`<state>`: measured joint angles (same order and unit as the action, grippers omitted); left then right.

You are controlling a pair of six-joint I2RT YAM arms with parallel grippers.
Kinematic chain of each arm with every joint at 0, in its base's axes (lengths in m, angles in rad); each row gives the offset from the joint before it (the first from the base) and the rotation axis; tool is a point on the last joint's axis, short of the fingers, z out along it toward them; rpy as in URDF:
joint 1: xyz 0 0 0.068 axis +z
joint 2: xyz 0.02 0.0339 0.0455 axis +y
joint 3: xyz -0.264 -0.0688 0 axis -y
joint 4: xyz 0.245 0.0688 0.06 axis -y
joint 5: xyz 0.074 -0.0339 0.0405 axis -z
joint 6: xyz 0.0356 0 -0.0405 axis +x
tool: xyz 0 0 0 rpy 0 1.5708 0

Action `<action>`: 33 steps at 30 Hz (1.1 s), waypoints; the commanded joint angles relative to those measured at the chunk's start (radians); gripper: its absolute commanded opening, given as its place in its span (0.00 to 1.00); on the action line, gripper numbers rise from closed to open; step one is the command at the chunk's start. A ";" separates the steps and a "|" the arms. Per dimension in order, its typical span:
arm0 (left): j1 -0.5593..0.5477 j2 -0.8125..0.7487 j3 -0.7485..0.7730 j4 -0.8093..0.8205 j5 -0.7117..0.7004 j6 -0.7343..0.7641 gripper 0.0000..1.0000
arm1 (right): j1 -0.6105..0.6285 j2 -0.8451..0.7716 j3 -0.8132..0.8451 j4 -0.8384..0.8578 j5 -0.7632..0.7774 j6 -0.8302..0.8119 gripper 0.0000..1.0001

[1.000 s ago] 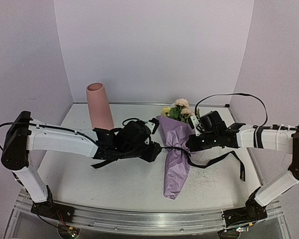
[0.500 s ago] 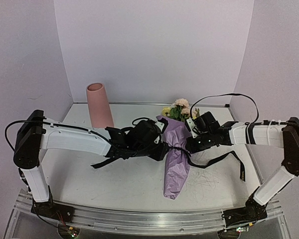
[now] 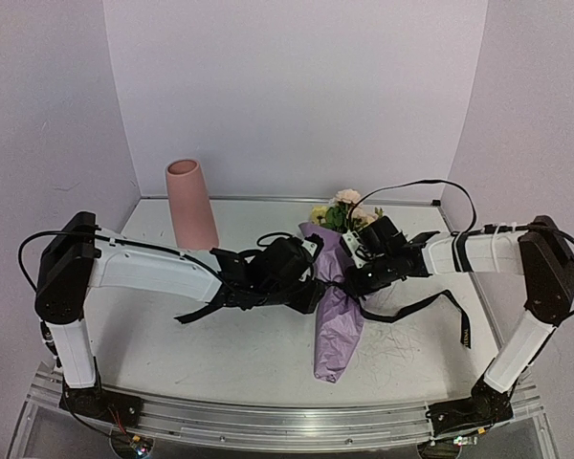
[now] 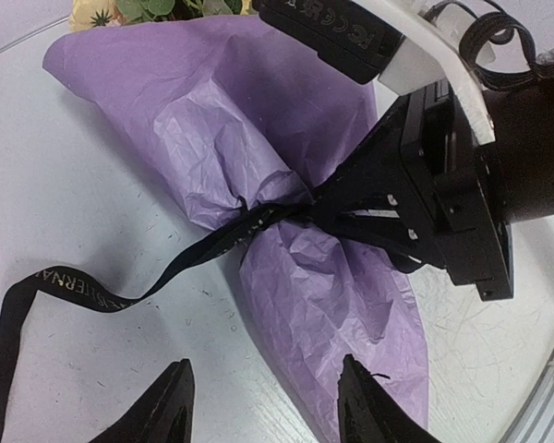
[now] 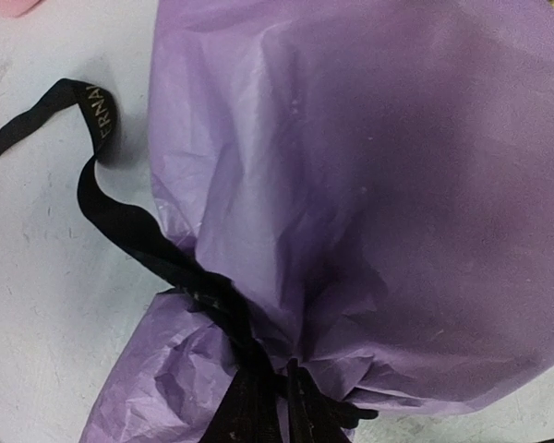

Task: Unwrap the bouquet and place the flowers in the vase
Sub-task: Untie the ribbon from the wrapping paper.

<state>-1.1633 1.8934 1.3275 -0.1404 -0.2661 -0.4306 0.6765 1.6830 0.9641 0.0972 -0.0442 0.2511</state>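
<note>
The bouquet (image 3: pixel 337 306) lies on the table (image 3: pixel 230 354), flowers (image 3: pixel 344 208) toward the back wall; the vase (image 3: pixel 191 203) stands well to its left. The left gripper (image 4: pixel 268 403) hovers beside the paper, jaws apart, empty. The right gripper (image 5: pixel 275 408) sits at the black ribbon (image 4: pixel 92 295) knot, jaws nearly together, though I cannot tell whether they pinch it.

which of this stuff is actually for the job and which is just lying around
For the job: bouquet, flowers, black ribbon tied round it, vase.
Just there: table, arm cable.
</note>
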 commanded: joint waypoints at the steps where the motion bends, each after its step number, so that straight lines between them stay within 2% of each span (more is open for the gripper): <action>1: 0.004 0.023 0.081 -0.016 -0.030 -0.024 0.56 | 0.020 0.040 0.018 0.009 -0.058 0.002 0.15; 7: 0.005 0.059 0.122 -0.031 -0.058 -0.055 0.60 | 0.026 0.059 0.013 0.031 -0.061 0.006 0.26; 9: 0.005 0.068 0.129 -0.033 -0.058 -0.061 0.61 | 0.026 0.057 0.009 0.036 -0.055 0.007 0.26; 11: 0.006 0.074 0.131 -0.034 -0.059 -0.066 0.61 | 0.027 0.044 0.001 0.042 -0.051 0.012 0.23; 15: 0.014 0.081 0.125 -0.034 -0.053 -0.086 0.62 | 0.026 -0.018 -0.029 0.068 -0.035 0.033 0.09; 19: 0.032 0.091 0.122 -0.033 -0.001 -0.121 0.62 | 0.026 -0.089 -0.051 0.074 -0.013 0.047 0.00; 26: 0.046 0.125 0.139 -0.033 0.053 -0.128 0.62 | 0.026 -0.221 -0.103 0.073 -0.027 0.073 0.00; 33: 0.054 0.173 0.173 -0.032 0.090 -0.136 0.62 | 0.027 -0.265 -0.141 0.069 -0.085 0.095 0.02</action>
<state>-1.1152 2.0424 1.4407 -0.1800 -0.2104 -0.5524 0.6964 1.4547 0.8373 0.1704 -0.0743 0.3209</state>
